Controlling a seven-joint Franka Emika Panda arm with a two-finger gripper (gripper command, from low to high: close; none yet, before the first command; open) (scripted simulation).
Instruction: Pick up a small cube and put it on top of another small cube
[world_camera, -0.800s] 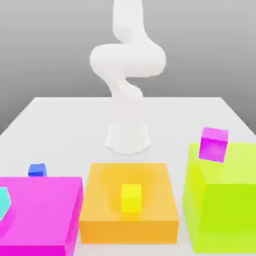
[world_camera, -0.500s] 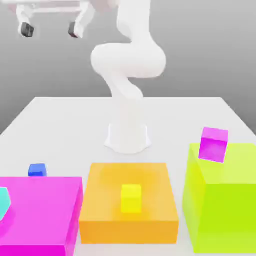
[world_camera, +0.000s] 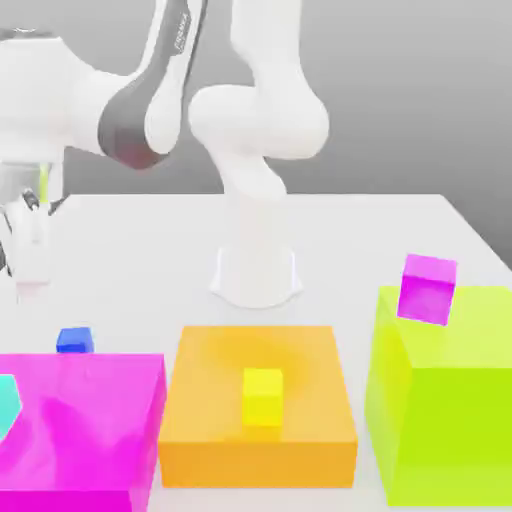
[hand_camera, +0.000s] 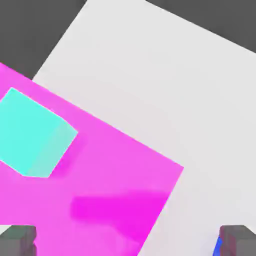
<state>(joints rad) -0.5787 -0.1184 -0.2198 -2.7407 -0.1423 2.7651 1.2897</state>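
A: Near end?
B: Flat magenta block (world_camera: 90, 430), cyan block (world_camera: 6, 405) on top. To its right in the exterior view: flat orange block (world_camera: 258, 465), small yellow cube (world_camera: 262, 397) on it, then tall lime-green block (world_camera: 450, 430) carrying small magenta cube (world_camera: 428, 290).
A: Small solid blue cube (world_camera: 75, 340)?
B: On white desk (world_camera: 350, 240), just behind flat magenta block.
A: Gripper (hand_camera: 128, 241)?
B: Spread wide, nothing pinched, above the desk at the exterior view's left.
A: Farther back?
B: White arm base (world_camera: 256, 275).
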